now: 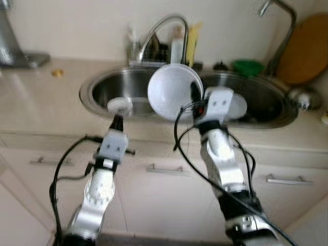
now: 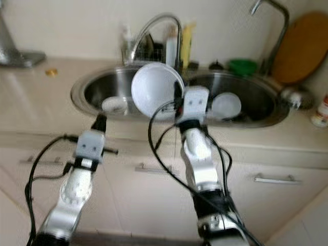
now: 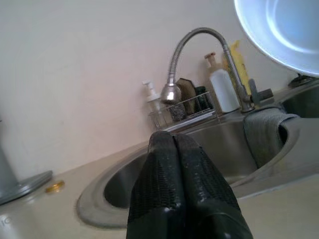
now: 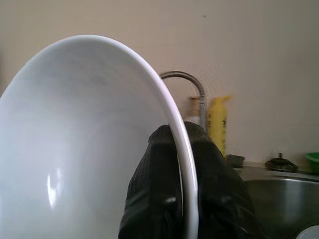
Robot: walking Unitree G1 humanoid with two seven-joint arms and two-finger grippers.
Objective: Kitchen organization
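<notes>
**Steel sink, white bowl: a robot lifts crockery clear of the basin**

Stainless steel dominates the scene: a double sink (image 1: 92, 95) set in a pale countertop (image 1: 36, 102), with everything else placed around it. Behind the sink rises a curved gooseneck faucet (image 1: 164, 25), flanked by a wire rack, a white bottle (image 3: 223, 89) and a yellow bottle (image 4: 218, 122); a round wooden board (image 1: 307, 48) leans on the wall at its far right end, and a green dish (image 1: 247, 66) sits on its back rim. Above the divide between the two basins, the right gripper (image 4: 183, 164) holds a white bowl (image 1: 171, 92) on edge, its two black fingers pinching the rim, one inside and one outside. Inside the sink lie a small white dish (image 1: 119, 105) in the left basin and a white plate (image 1: 237, 106) in the right. The left gripper (image 3: 174, 149) hovers at the sink's front edge near the small dish, fingers pressed together and holding nothing.

The risk lies in that thin rim grip: a tilted, smooth bowl could pivot or slip from the pads if swung quickly, dropping onto the steel or the crockery below, or clipping the faucet just behind it.
</notes>
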